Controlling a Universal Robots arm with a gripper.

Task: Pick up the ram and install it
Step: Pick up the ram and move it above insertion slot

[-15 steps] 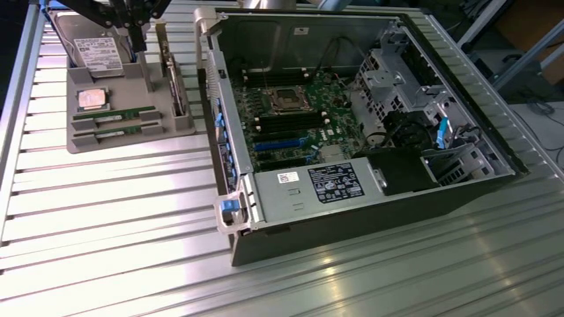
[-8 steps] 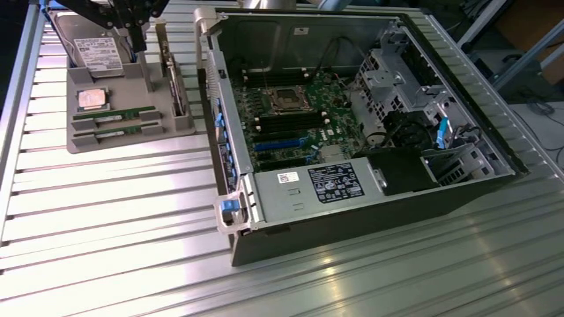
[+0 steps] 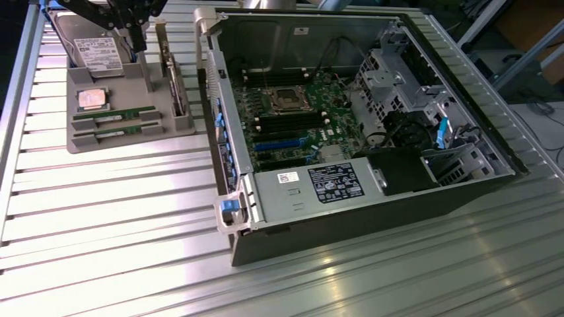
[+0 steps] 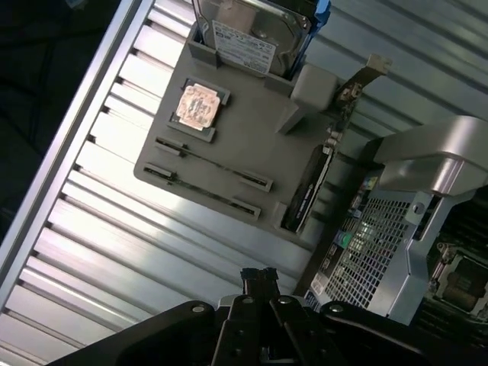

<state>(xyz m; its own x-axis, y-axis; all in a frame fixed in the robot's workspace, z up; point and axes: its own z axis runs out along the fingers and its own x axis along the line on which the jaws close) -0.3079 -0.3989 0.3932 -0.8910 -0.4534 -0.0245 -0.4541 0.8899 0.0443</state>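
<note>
Two ram sticks lie side by side in slots at the front of a grey tray (image 3: 88,142): the ram (image 3: 115,117) nearer the tray's middle and its twin (image 3: 110,134) at the edge. The wrist view sees them edge-on as thin lines, the ram (image 4: 213,162) and its twin (image 4: 202,189). My gripper (image 3: 139,45) hangs high above the tray's front part, near the sticks. Its black fingertips (image 4: 259,277) are pressed together and hold nothing. The open computer case (image 3: 308,228) lies to the exterior view's right, with dark memory slots (image 3: 286,123) on its motherboard.
The tray also carries an upright hard drive (image 3: 95,49), a square processor chip (image 3: 92,98) and an expansion card (image 3: 174,86) standing on edge beside the case wall. Ribbed aluminium tabletop (image 3: 105,218) stretches in front of the tray. The power supply (image 3: 326,185) fills the case's near end.
</note>
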